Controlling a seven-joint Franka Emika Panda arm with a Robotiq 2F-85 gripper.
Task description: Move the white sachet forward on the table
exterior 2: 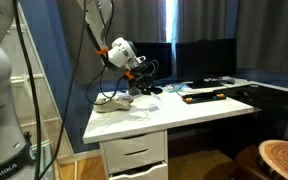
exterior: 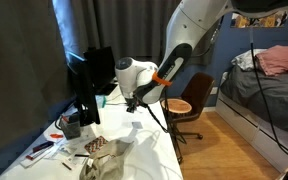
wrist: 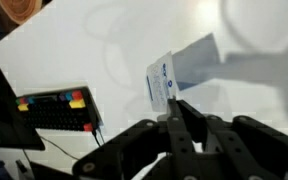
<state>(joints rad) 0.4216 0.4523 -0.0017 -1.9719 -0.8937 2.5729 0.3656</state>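
Observation:
The white sachet (wrist: 161, 82), a thin packet with blue print, stands on edge between my gripper's (wrist: 174, 108) black fingers. The gripper is shut on the sachet's lower end and holds it a little above the white table (wrist: 104, 50), where its shadow falls. In both exterior views the gripper (exterior: 134, 100) (exterior 2: 144, 86) hangs over the middle of the table, pointing down. The sachet is too small to make out there.
A black device with coloured keys (wrist: 52, 108) lies on the table close to the gripper. A dark monitor (exterior: 89, 82) stands on the table, with crumpled cloth and clutter (exterior: 104, 160) near one end. A wooden chair (exterior: 184, 108) stands beside the table (exterior 2: 169, 115).

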